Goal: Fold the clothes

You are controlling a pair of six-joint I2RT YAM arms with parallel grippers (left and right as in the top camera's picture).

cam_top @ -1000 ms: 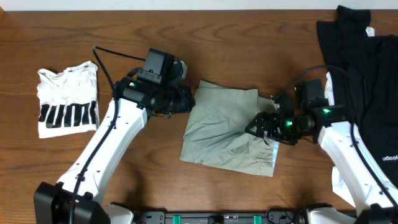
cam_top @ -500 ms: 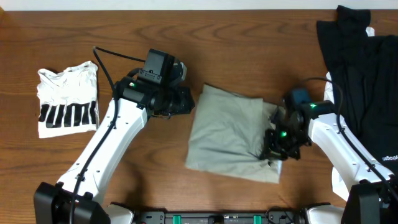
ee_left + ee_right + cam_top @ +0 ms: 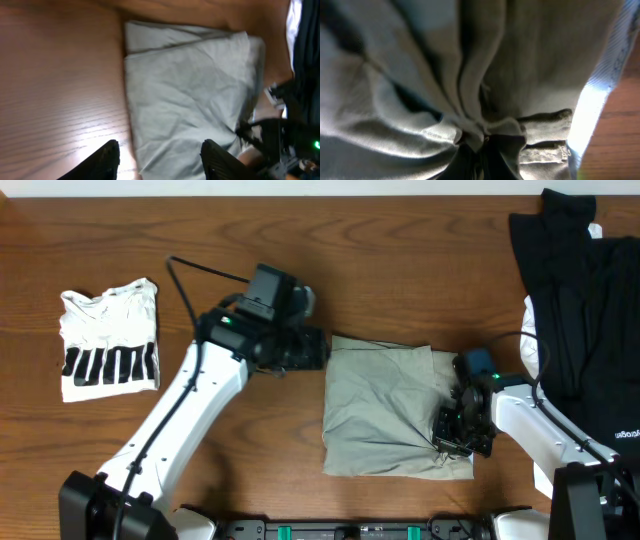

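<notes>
Creased khaki-grey shorts folded roughly square on wood-grain table, right gripper pinching their bunched cloth, left gripper spread, empty, white tee left, black garments right

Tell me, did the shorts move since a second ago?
Yes. In the overhead view the shorts slid right, farther from the white tee and nearer the black clothes.

From above I get bright, even light and sharp detail, with soft shadows along the shorts. My left wrist view is smeared, with glare on the table. My right wrist view is dim and soft, blown out at right.
</notes>
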